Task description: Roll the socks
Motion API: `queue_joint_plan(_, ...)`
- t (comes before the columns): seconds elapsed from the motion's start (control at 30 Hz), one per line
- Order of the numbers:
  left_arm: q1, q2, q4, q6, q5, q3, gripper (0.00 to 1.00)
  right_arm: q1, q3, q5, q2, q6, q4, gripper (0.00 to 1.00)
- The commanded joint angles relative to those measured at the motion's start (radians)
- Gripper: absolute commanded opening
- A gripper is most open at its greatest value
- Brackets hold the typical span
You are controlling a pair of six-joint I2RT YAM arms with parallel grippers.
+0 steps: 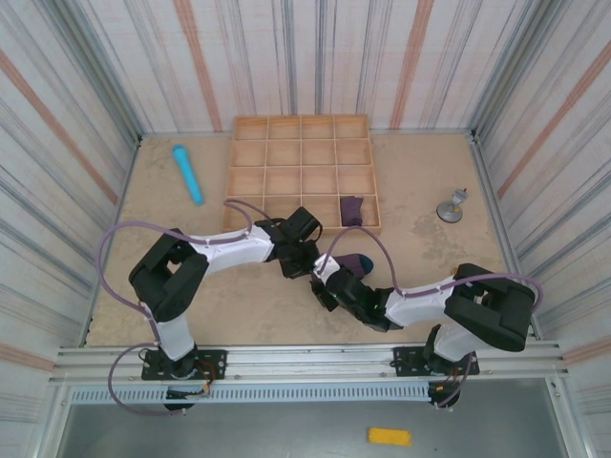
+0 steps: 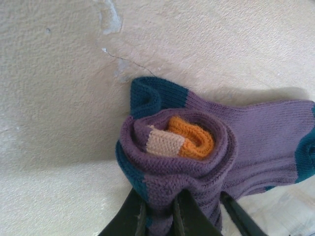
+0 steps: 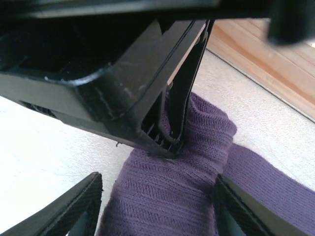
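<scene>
Seemingly so that it cannot unwind, the rolled sock (image 2: 172, 162) is pinched by the left gripper (image 2: 160, 219), while the right gripper (image 3: 157, 196) is held spread astride it. Two socks are counted: this one at 6 o'clock of the tray (image 1: 250, 153), a second sock (image 1: 351, 210) stowed at its 5 o'clock

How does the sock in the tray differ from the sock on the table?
The tray sock sits as a compact bundle in the tray's near-right corner compartment. The table sock is only partly rolled, its tail lying flat. The tray sock is untouched, while the left fingers are clamped on the table sock's roll and the right fingers straddle it, open. Both are purple.
</scene>
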State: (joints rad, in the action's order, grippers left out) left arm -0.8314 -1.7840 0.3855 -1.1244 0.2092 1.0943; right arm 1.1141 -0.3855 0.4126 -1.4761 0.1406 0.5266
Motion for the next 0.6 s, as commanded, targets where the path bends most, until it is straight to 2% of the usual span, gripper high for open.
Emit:
queue_joint_plan(0.0,0.01,-0.002,0.06,-0.008,-0.001,-0.062,0.0,0.016,-0.014,0.057,-0.051,-0.01,-0.021,0.57)
queue_joint_plan(0.2,0.03,0.019,0.061,-0.009,-0.004,-0.087,0.0,0.04,0.012,0.081,-0.046,0.04,-0.045,0.58)
queue_joint_plan(0.3,0.035,0.019,0.062,-0.009,-0.001,-0.091,0.0,0.062,0.03,0.104,-0.014,0.046,-0.051,0.68)
queue_joint_plan(0.57,0.037,0.01,0.071,-0.014,0.003,-0.087,0.0,0.066,0.033,0.119,0.008,0.031,-0.048,0.69)
